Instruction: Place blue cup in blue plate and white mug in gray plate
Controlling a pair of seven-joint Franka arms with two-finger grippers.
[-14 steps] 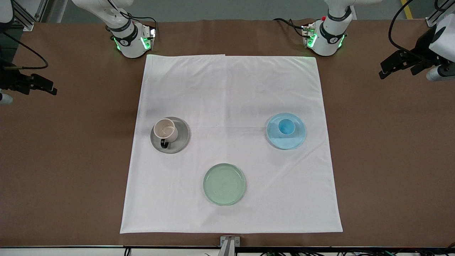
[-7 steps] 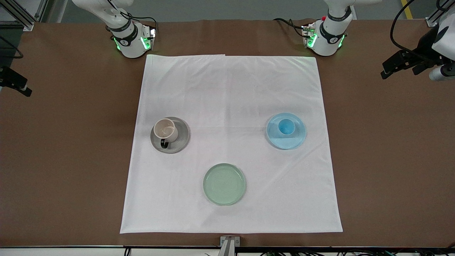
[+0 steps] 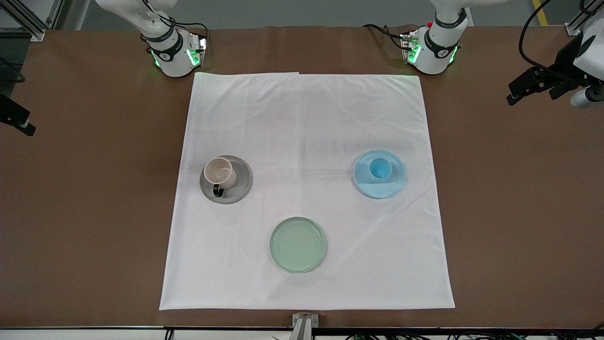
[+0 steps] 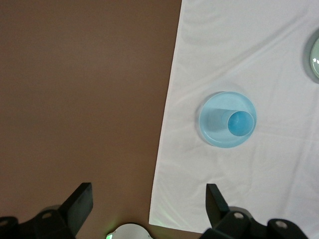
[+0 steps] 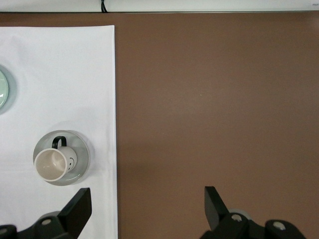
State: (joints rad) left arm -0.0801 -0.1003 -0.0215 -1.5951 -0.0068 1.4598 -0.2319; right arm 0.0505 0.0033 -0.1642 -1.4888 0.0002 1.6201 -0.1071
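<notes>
The blue cup [image 3: 379,168] stands upright in the blue plate [image 3: 386,190] on the white cloth, toward the left arm's end. The white mug [image 3: 220,172] with its black handle stands in the gray plate [image 3: 241,182], toward the right arm's end. My left gripper [image 3: 529,94] is open and empty, up over bare brown table beside the cloth; its wrist view [image 4: 148,199] shows the cup [image 4: 241,123] in the plate [image 4: 213,122]. My right gripper [image 3: 16,120] is open and empty at the view's edge; its wrist view [image 5: 147,201] shows the mug [image 5: 52,164] on the plate [image 5: 80,153].
A pale green plate [image 3: 298,244] lies on the white cloth [image 3: 306,118], nearer to the front camera than the other two plates. Both arm bases [image 3: 174,52] stand along the table's back edge. Brown table surrounds the cloth.
My right gripper has drawn away from the cloth, almost out of the front view. My left gripper has shifted slightly outward. Cup, mug and plates have not moved.
</notes>
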